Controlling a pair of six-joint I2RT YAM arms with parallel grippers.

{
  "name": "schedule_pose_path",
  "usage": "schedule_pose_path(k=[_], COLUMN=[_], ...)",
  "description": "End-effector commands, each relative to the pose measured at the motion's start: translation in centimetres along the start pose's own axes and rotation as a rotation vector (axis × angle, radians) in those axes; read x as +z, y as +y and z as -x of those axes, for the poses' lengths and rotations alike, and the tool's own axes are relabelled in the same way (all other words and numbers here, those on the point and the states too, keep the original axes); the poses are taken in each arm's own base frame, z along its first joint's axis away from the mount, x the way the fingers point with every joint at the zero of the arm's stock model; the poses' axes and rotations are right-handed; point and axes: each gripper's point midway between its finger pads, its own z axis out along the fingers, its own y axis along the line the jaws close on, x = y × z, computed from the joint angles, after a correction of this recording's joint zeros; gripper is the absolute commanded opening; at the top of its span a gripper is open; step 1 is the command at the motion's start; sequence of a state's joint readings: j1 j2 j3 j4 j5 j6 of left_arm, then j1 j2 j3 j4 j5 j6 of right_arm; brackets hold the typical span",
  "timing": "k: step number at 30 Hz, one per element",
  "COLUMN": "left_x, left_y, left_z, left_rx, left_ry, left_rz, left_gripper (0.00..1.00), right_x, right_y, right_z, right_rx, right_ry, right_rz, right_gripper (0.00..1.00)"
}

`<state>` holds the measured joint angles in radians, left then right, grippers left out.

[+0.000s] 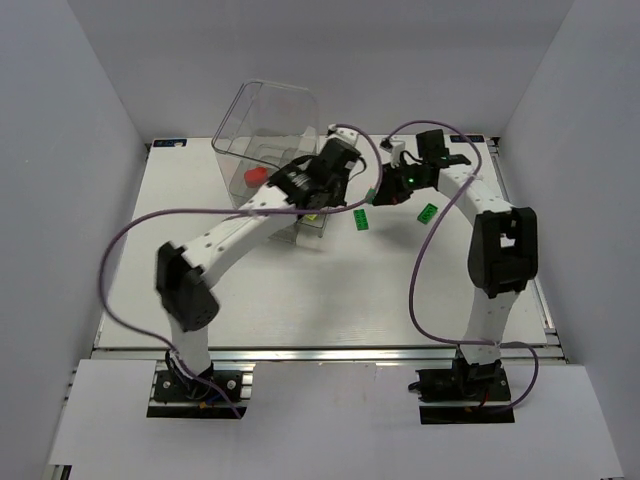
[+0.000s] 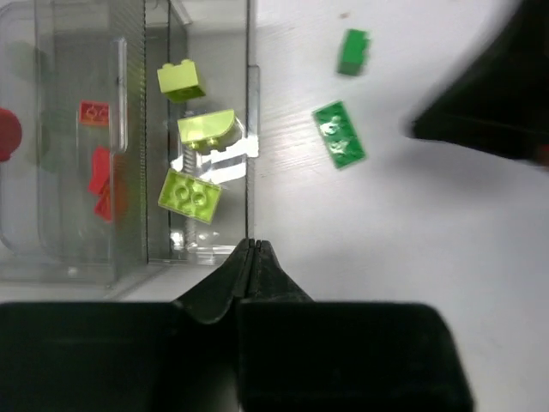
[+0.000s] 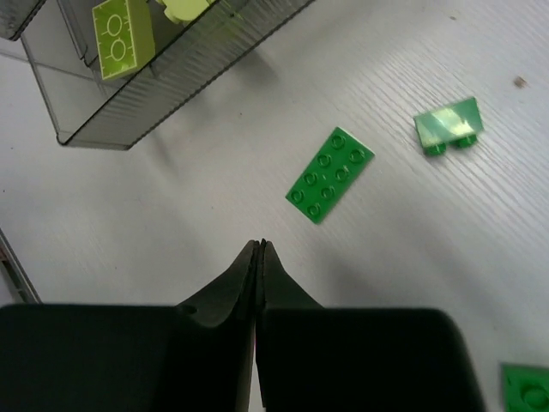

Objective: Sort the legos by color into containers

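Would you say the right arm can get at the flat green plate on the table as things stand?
Probably yes: the flat green plate lies on open table just ahead of the right gripper, nothing between them, the clear box off to the side. The shut gripper would need to open first.

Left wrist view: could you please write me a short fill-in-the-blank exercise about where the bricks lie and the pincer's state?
The two dark green bricks lie ____ the clear box, on the table. Red bricks lie in one compartment; the next holds ____ yellow-green bricks. The left pincer is ____, holding nothing.
Missing words: outside; three; shut.
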<state>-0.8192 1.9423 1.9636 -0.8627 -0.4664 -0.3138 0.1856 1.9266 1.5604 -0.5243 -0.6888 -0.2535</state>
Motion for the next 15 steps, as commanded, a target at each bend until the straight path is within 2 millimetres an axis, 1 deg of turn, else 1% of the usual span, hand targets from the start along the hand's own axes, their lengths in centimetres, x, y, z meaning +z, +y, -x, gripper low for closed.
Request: schedule_pose_path(k=[1,2,3,4,5,6,7,8,9,10,11,12,13,14,15], left_x=[-9.5,-10.4,-11.2,-10.7,-12.7,-12.4,-12.9,-14.5,-14.8,-14.6,-15.8,-15.9,-15.8,-16.4,-16.6], left_y=[0.0,0.5,0.8,1.1,2.5,3.1,3.7,5.0,5.6,6.1,7.0,7.6,8.0,8.5,8.9], left_z=[4.5,4.1,4.0,1.5,1.6,-0.5,-1.1,-1.1,-2.0,-3.3,-3.4,-4.1,-5.1,-5.5,-5.7], left_rx=[-0.199,-0.224,-0.252,-0.281,-0.324,-0.339,-0.359,-0.421,-0.445,-0.478,-0.507,-0.523,-0.549,-0.565,-0.579], left_ry=[-0.189,-0.199,-0.22,-0.178,-0.216,-0.187,-0.19,-0.223,-0.214,-0.195,-0.22,-0.212,-0.199,-0.202,-0.205], left_rz=[-0.242,-0.254,-0.27,-0.26,-0.256,-0.235,-0.228,-0.217,-0.201,-0.181,-0.183,-0.157,-0.142,-0.137,-0.126], left_gripper=[0.18,0.22,0.25,0.28,0.35,0.37,0.4,0.44,0.46,0.46,0.47,0.47,0.48,0.48,0.48], right_x=[2.6,3.3,4.4,4.9,5.5,6.9,7.4,8.1,8.9,9.3,10.0,10.5,11.0,11.3,11.8], right_y=[0.9,1.0,0.8,0.5,0.9,0.4,0.0,-0.1,-0.8,-0.8,-0.6,-0.7,-0.4,0.1,0.1], right_z=[2.4,3.0,4.2,4.7,6.4,6.1,6.5,6.9,7.0,7.2,7.2,7.0,7.2,7.4,7.3], right_rx=[-0.007,0.024,0.022,0.043,0.066,0.113,0.133,0.211,0.23,0.23,0.237,0.276,0.272,0.27,0.291], right_ry=[0.001,-0.001,-0.019,-0.025,-0.054,-0.041,-0.05,-0.059,-0.064,-0.072,-0.074,-0.076,-0.083,-0.088,-0.089], right_rz=[-0.01,-0.027,-0.037,-0.048,-0.068,-0.081,-0.087,-0.131,-0.16,-0.163,-0.186,-0.196,-0.188,-0.183,-0.178], right_gripper=[0.0,0.0,0.0,0.0,0.0,0.0,0.0,0.0,0.0,0.0,0.0,0.0,0.0,0.0,0.0])
